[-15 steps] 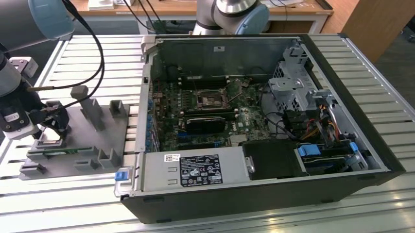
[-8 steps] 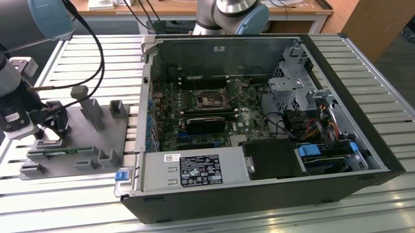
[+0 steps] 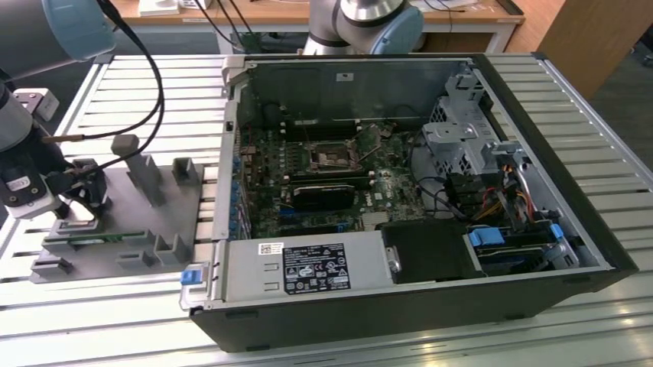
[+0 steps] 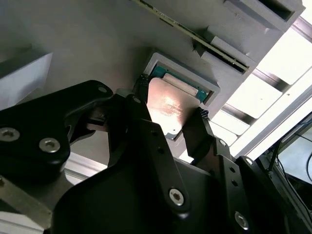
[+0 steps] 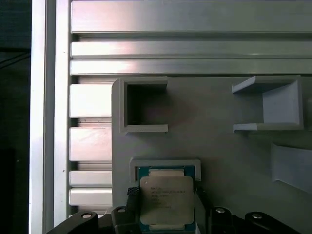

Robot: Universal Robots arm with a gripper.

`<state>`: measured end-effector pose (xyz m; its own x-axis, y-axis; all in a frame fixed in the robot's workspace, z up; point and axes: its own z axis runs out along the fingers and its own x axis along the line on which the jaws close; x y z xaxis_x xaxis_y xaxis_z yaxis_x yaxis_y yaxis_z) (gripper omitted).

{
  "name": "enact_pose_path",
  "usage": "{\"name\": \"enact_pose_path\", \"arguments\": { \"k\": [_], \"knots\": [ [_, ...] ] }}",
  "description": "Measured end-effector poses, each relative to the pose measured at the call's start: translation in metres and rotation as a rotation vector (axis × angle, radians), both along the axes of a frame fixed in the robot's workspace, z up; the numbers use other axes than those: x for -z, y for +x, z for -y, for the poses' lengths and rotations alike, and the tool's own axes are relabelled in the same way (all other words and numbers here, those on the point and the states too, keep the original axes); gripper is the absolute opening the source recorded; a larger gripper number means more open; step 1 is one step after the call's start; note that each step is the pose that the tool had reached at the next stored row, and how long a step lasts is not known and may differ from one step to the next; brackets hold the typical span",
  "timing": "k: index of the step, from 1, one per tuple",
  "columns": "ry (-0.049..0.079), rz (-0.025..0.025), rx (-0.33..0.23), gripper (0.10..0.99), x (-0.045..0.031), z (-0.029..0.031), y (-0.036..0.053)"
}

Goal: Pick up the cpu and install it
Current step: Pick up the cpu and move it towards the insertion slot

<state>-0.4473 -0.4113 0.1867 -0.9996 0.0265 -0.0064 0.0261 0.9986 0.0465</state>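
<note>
The black two-finger gripper (image 3: 79,210) hangs low over the flat grey moulded fixture plate (image 3: 153,222), and the small flat square cpu (image 5: 165,197) with its shiny silver-grey metal top lies directly beneath it, centred on the gripper's closing line. In both wrist views the cpu (image 4: 168,107) sits between the two black fingertips (image 5: 132,200), one at each of two opposite edges, with no gap visible on either side. By that evidence the gripper (image 4: 170,105) is judged to be clamped on the cpu, though the force of the grip cannot be read. The cpu is square, so it has no long axis; its free pair of edges runs from one finger to the other (image 4: 202,129), and the clamped pair faces them squarely. It rests flat and level in the pale grey raised square nest (image 5: 165,163) of the fixture plate and does not appear lifted. The metal top reflects a warm glare in the second wrist view and carries faint print in the first wrist view. A thin green border of substrate shows along the edge farthest from the gripper body. The square black-framed motherboard socket (image 3: 329,158) lies well apart from the gripper, inside the open black computer case (image 3: 571,229) toward the exterior view's right.
</note>
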Motion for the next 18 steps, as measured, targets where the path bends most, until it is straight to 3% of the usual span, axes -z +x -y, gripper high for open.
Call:
{"name": "enact_pose_path", "arguments": {
  "k": [8, 9, 13, 18],
  "knots": [
    [0.0, 0.002, -0.001, 0.545, 0.0005, 0.0, -0.0003],
    [0.0, 0.0027, -0.002, 0.608, 0.0008, 0.0, -0.0004],
    [0.0, 0.0096, -0.006, 0.608, 0.0018, 0.0, -0.0019],
    [0.005, 0.0102, -0.008, 0.592, 0.0015, 0.0, -0.0021]
  ]
}}
